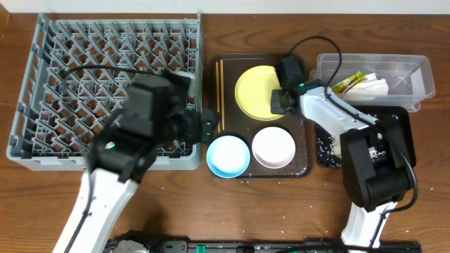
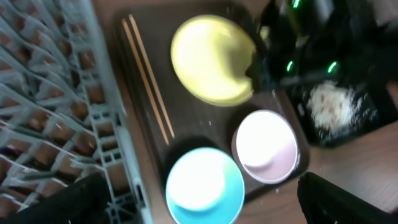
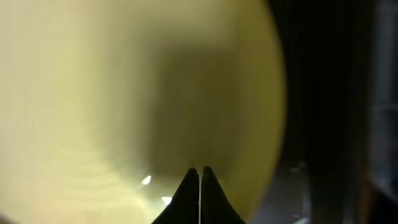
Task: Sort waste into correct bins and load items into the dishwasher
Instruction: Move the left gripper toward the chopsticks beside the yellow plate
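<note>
Our right end effector, tips pressed together holding nothing, hovers over the yellow plate on the brown tray; the left end effector gapes empty. We fear closed tips would merely skid the plate.

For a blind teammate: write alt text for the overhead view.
The right gripper sits over the right edge of the yellow plate on a dark-brown serving tray that also holds a light-blue bowl, a white bowl and chopsticks. The left gripper hovers where the grey dish rack meets the tray; a clear tub stands at upper right.
</note>
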